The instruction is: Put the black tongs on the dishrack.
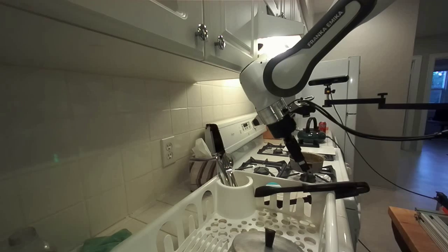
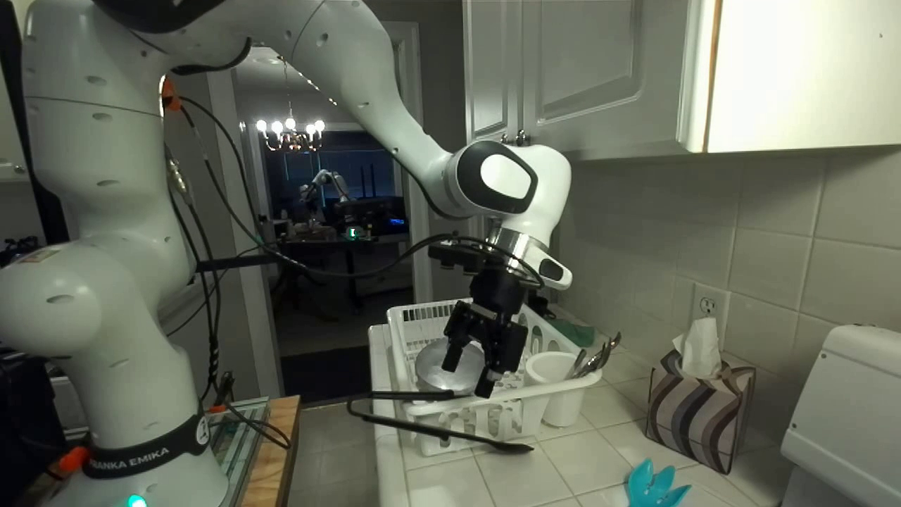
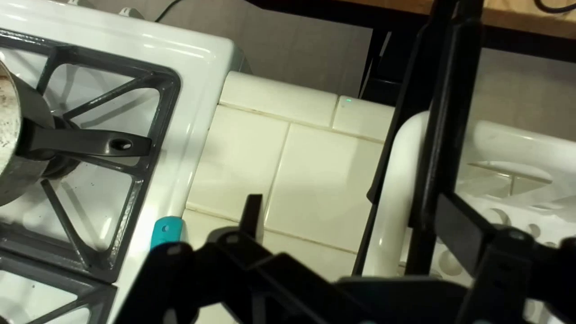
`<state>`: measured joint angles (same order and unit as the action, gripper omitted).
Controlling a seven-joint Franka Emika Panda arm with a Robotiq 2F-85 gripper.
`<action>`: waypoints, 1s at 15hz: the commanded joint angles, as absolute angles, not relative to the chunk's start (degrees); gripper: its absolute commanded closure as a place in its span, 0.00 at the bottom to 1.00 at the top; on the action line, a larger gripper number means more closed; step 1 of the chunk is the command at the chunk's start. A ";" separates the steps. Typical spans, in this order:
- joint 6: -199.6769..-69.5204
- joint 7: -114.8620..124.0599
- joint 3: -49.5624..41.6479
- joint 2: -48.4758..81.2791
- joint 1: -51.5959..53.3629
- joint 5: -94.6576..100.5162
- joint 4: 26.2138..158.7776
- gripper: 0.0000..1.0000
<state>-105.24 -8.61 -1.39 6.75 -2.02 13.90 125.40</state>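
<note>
A white-tiled countertop (image 2: 521, 486) beside a white gas stove (image 3: 202, 50) carries the open-sided white plastic dish rack (image 1: 331, 224). The long, slender black tongs (image 1: 315, 188) straddle the rack's stove-side end wall, one arm inside, the other outside; the joined end projects past the corner. The black two-finger robot gripper (image 2: 468, 375) is above this wall, jaws wide apart, gripping nothing. In the wrist view, one finger (image 3: 463, 234) overlaps the inner arm; contact cannot be confirmed.

Step in hand: probably release, with placement on the rim essentially done; a corrective regrasp cannot be excluded. Next move: move the gripper sideways toward the counter's front edge, at about the same height, keeping both fingers off the tongs. Caution: lateral withdrawal could snag an arm and tip the tongs off the rim.
</note>
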 commanded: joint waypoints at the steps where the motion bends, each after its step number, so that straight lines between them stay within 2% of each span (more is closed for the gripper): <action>1: -107.32 -10.25 -0.82 -0.18 -1.73 11.38 130.93 0.00; 15: -110.63 -20.61 -0.68 -12.62 0.71 8.07 146.50 0.00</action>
